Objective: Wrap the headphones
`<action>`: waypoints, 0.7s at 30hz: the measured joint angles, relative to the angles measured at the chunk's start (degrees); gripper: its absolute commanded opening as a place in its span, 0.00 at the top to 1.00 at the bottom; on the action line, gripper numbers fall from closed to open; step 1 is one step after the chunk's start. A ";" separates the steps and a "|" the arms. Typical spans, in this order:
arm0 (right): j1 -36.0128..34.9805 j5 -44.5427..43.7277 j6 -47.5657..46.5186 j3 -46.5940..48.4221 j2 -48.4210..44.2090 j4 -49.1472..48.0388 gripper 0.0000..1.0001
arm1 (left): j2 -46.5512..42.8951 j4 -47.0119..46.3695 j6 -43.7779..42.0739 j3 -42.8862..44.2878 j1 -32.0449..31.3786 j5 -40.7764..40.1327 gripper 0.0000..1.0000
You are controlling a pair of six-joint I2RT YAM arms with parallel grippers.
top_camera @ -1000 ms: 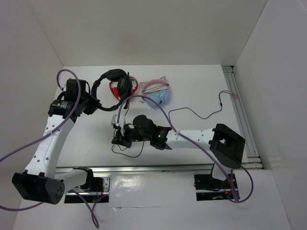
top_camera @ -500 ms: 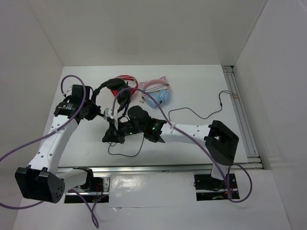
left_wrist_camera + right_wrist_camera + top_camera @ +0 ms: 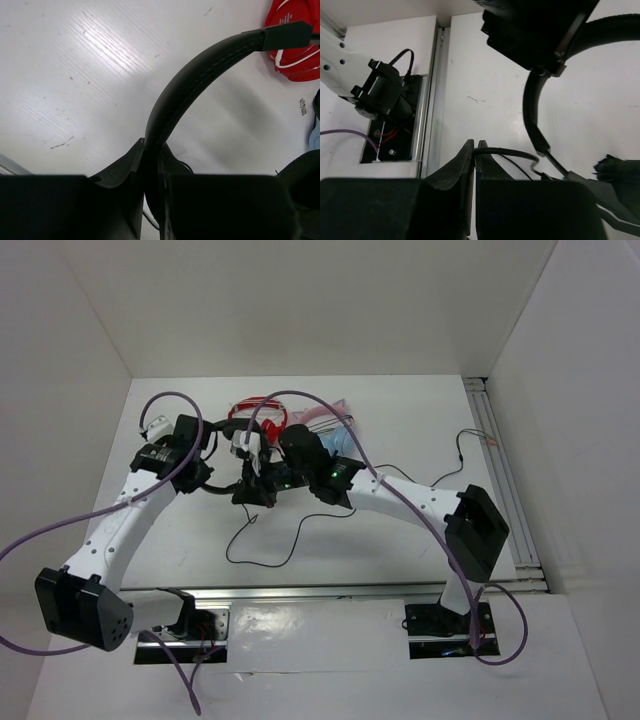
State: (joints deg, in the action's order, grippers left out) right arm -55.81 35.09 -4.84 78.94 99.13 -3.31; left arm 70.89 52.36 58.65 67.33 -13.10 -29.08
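Right now we clamp the black headphones (image 3: 200, 75) by the headband in the left jaws, apparently lifted off the worktop (image 3: 75, 75), near the red-and-white pair (image 3: 295, 50). Right jaws nip the cable (image 3: 510, 151) just beside the band, w/ the slack looping toward the near edge.

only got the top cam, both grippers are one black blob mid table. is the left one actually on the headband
observer: yes. The left wrist view shows the left gripper shut on the black headband, which is pinched between its fingers.
operator: and the right one, holding anything
observer: the right wrist view shows the right gripper shut on the thin black cable, which runs out to the right of its fingertips.
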 measured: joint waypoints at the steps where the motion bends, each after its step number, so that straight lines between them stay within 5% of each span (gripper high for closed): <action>1: 0.26 -0.66 -0.57 0.35 -0.37 1.18 1.00 | 0.00 0.39 0.02 0.44 -1.01 -0.90 1.00; 21: 0.55 -27.15 -10.54 3.26 -7.10 17.49 1.00 | 4.11 6.38 -0.20 4.50 -12.11 -11.50 1.00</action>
State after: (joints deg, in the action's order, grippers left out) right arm -55.27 7.94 -15.38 82.19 92.03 14.17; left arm 75.00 58.74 58.46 71.83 -25.21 -40.58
